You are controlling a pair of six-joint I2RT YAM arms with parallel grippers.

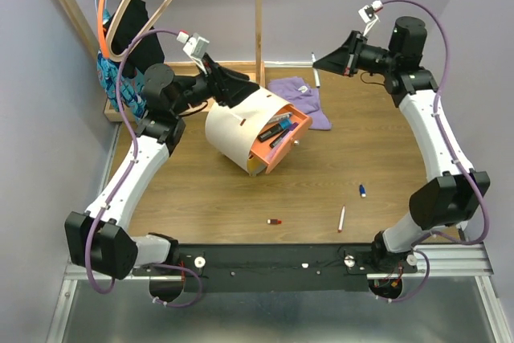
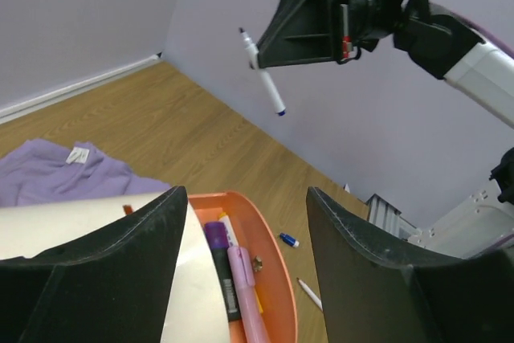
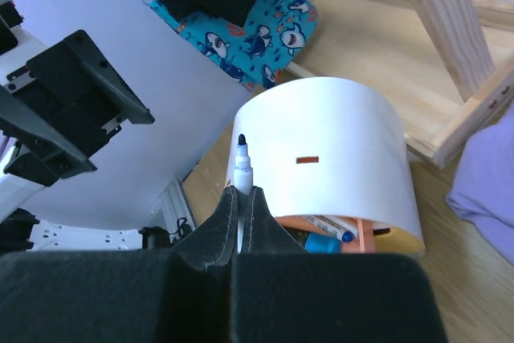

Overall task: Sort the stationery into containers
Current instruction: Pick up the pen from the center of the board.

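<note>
Cream-white drum [image 1: 233,130] sits mid-worktop [image 1: 201,206], its orange drawer [image 1: 283,150] pulled out and holding several markers [image 2: 229,271]. Over the drum's rim the left gripper [image 1: 239,86] stands partly open (gripping nothing visible). Raised at the far right, the right gripper [image 3: 241,196] is pinched tight on a white pen [image 3: 243,162].

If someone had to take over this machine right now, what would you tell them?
Left gripper: open, by the rim of the drum.
Right gripper: shut on a white pen, held in the air.
Done: several markers lie in the orange drawer.
Left on the table: a second white pen, a blue-capped piece, a small red piece.
Next, probably: held pen over to the left gripper.
</note>
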